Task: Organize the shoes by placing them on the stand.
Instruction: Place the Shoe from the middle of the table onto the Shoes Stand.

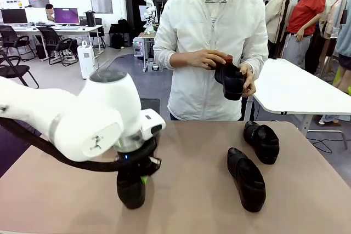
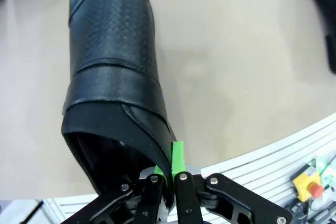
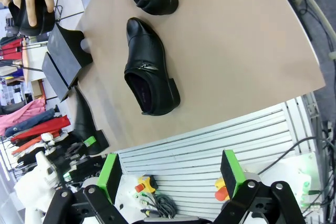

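In the front view, your left gripper [image 1: 137, 175] stood low over the near left of the table [image 1: 186, 206], jaws clamped on the gripped shoe [image 1: 130, 193], a black, rounded form beneath the wrist. Whether that shoe rested on the surface or hung just clear of it could not be told. The near shoe [image 1: 247, 178] and the far shoe [image 1: 262, 142], both black and faintly glossy, lay well apart from it at the right, close to each other but not touching. The person at the far side held the fourth shoe [image 1: 231, 80] in both hands, above the table's far edge. In the left wrist view, the fingers met on the collar of the gripped shoe at its heel end, one green pad [image 2: 177, 156] on the outside of the leather. The upper showed smooth panels either side of a finely perforated band, and the toe pointed away from the wrist. In the right wrist view, your right gripper [image 3: 170, 174] hung off the table's near edge with its jaws wide apart and nothing between them. The stand [image 3: 65, 45], two matte-black slanted platforms side by side, sat at the far edge. No shoe was on it, and the fourth shoe was held just beyond it.
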`<state>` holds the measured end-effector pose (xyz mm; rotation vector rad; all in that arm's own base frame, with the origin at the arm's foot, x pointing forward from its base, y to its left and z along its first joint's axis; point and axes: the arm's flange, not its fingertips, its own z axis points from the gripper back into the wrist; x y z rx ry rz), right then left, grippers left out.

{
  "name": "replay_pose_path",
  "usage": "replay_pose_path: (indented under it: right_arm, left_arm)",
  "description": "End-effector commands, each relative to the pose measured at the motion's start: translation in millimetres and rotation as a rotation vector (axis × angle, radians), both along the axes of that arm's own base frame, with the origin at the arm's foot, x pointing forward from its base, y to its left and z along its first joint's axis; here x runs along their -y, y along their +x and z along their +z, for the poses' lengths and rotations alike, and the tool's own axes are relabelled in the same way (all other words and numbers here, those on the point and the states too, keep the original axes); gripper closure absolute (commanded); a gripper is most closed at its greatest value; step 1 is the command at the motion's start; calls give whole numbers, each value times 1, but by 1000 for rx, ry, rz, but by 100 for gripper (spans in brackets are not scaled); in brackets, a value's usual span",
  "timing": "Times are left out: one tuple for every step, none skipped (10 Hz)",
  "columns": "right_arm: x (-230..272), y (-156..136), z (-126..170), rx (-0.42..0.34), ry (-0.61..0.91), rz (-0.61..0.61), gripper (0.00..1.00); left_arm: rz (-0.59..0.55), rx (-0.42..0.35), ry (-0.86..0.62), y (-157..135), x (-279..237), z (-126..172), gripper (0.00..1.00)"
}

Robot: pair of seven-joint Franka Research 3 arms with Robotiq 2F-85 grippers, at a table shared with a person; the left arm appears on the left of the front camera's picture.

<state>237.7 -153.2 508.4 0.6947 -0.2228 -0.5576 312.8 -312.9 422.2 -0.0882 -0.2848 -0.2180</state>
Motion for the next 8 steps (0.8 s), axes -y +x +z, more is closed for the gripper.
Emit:
replay_pose_path:
  right_arm:
    - [4, -2, 1, 9, -17, 17, 0]
    - [4, -2, 1, 9, -17, 17, 0]
    - [4, -2, 1, 9, -17, 17, 0]
    - [4, -2, 1, 9, -17, 17, 0]
    - [4, -2, 1, 9, -17, 17, 0]
    - [4, -2, 1, 9, -17, 17, 0]
    - [4, -2, 1, 9, -17, 17, 0]
    - [4, -2, 1, 9, -17, 17, 0]
  left_arm:
    - [-80, 137, -25, -26, -29, 66, 100]
    - [-113, 196, -29, -42, -40, 86, 100]
    - [-133, 199, 7, -50, -49, 92, 100]
    - [-107, 138, -3, -49, -57, 91, 100]
    - [-99, 187, -4, -40, -30, 96, 100]
    - [-99, 187, -4, -40, -30, 96, 100]
    - [-99, 187, -4, -40, -30, 96, 100]
    - [-99, 187, -4, -40, -30, 96, 100]
